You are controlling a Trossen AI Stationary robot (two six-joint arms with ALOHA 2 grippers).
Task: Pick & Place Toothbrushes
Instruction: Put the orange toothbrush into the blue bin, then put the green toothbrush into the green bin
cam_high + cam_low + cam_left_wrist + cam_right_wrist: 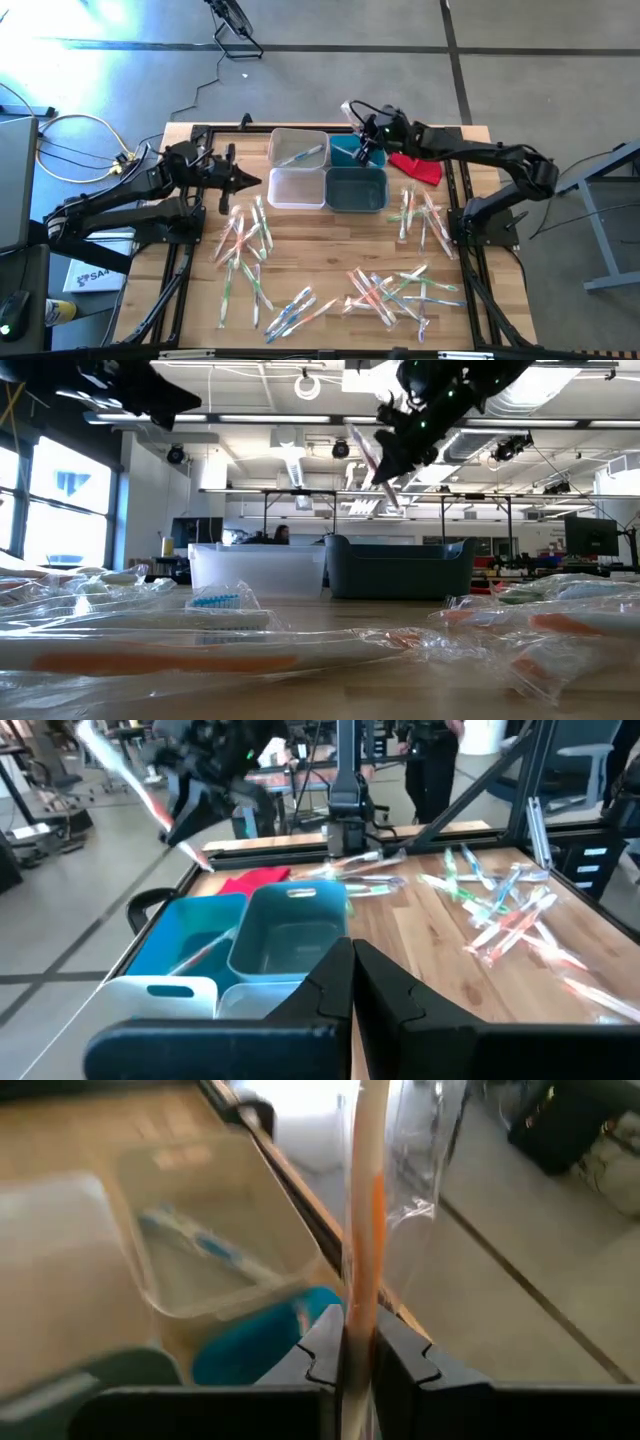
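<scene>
At the 9 o'clock side of the wooden table (pixel 330 240), the left gripper (pixel 248 182) hovers just beside the white bin (pixel 297 189); its fingers are pressed together with nothing between them.

At table centre toward 12 o'clock, four bins form a block: a clear bin (pixel 299 148) holding one blue-accented toothbrush (pixel 301 156), the white bin, a blue bin (pixel 350 154) and a grey-teal bin (pixel 356 190). The block stands beside the left gripper and partly under the right one.

Loose wrapped toothbrushes (pixel 245 245) lie scattered from 7 o'clock through 6 o'clock (pixel 390 290) to 3 o'clock (pixel 418 212); those nearest the low camera partly hide the bins in that view.

The right gripper (pixel 368 143) hangs above the blue bin, toward 1 o'clock. Its fingers pinch an orange-accented toothbrush (pixel 362 1230) in clear wrapping, held upright between the fingertips in the right wrist view.

A red cloth-like piece (pixel 417 167) lies at 2 o'clock, beside the grey-teal bin and under the right arm.
</scene>
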